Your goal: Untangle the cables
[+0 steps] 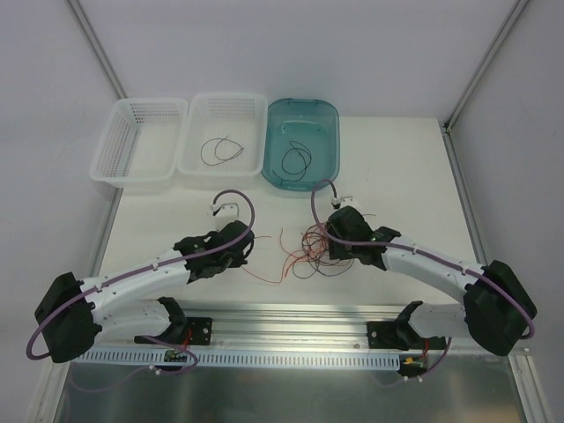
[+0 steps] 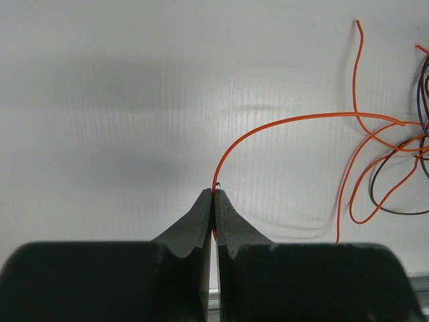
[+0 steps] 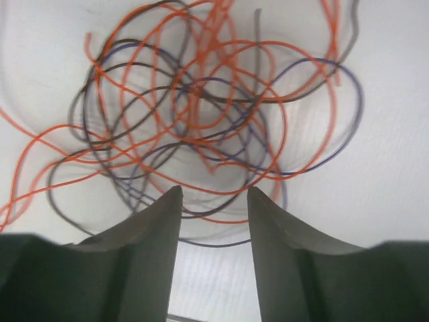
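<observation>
Near edge: left arm (image 1: pixel 132 273), jaws shut tight on the end of one orange cable (image 2: pixel 268 126), which arcs away rightward (the robot's right) into the tangle of cables (image 1: pixel 310 247) lying mid-table (image 1: pixel 397 176). Right arm (image 1: pixel 432 264), the nearer to that knot, hangs directly over it, jaws partly open and gripping nothing visible. The held strand's long axis runs left to right, so a leftward pull would likely draw it free. Far edge: white basket (image 1: pixel 220 95) and blue tub (image 1: pixel 300 102), one loose cable in each.
</observation>
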`<action>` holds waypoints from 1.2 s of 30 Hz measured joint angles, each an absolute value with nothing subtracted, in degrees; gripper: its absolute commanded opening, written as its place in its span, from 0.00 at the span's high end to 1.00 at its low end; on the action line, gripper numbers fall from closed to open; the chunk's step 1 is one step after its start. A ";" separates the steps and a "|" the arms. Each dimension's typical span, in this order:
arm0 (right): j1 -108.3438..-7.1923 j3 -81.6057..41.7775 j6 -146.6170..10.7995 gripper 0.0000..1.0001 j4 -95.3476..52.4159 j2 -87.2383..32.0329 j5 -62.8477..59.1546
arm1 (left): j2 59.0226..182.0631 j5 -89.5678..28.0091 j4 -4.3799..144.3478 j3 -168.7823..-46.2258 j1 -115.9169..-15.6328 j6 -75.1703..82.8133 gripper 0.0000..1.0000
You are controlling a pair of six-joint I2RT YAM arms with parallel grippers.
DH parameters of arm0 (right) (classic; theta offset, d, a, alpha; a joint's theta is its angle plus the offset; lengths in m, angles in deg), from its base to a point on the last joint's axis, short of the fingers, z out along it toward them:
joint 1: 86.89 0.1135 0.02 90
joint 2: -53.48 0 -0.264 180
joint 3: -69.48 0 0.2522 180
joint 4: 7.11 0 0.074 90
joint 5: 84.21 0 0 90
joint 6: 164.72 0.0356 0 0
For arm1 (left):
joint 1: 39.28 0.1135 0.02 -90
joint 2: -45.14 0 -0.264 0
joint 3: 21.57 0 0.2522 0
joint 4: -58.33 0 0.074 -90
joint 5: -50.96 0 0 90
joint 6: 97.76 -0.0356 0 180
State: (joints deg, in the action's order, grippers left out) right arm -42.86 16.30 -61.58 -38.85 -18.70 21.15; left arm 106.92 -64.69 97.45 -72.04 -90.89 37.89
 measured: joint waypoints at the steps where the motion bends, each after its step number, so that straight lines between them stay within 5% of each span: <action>1: -41.82 16.21 -62.21 0.42 -38.65 -18.70 20.91 | 106.43 -64.95 97.78 -72.04 -90.87 37.76 1.00; 8: -33.97 12.19 -64.48 0.26 -35.53 -22.16 17.17 | 104.77 -65.10 98.39 -72.04 -90.56 36.91 1.00; 16: -32.64 6.95 -64.51 0.27 -33.97 -36.56 15.93 | 103.20 -65.19 98.63 -72.07 -90.32 36.05 1.00; 19: -32.53 5.24 -64.94 0.44 -35.39 -38.66 16.27 | 101.67 -65.37 98.74 -72.07 -89.27 35.55 1.00; 23: -32.53 4.17 -65.27 0.94 -37.30 -39.10 16.89 | 99.86 -66.33 99.03 -72.07 -85.73 34.35 1.00; 24: -32.53 4.17 -65.25 0.99 -38.00 -39.10 17.32 | 99.51 -66.46 99.09 -72.04 -84.75 34.13 1.00; 31: -33.60 6.49 -64.99 0.99 -39.20 -36.15 20.27 | 96.31 -67.51 99.35 -71.48 -77.27 33.04 1.00; 36: -34.71 12.24 -65.29 0.99 -39.37 -22.09 22.46 | 98.87 -67.84 99.38 -68.46 -74.00 33.52 1.00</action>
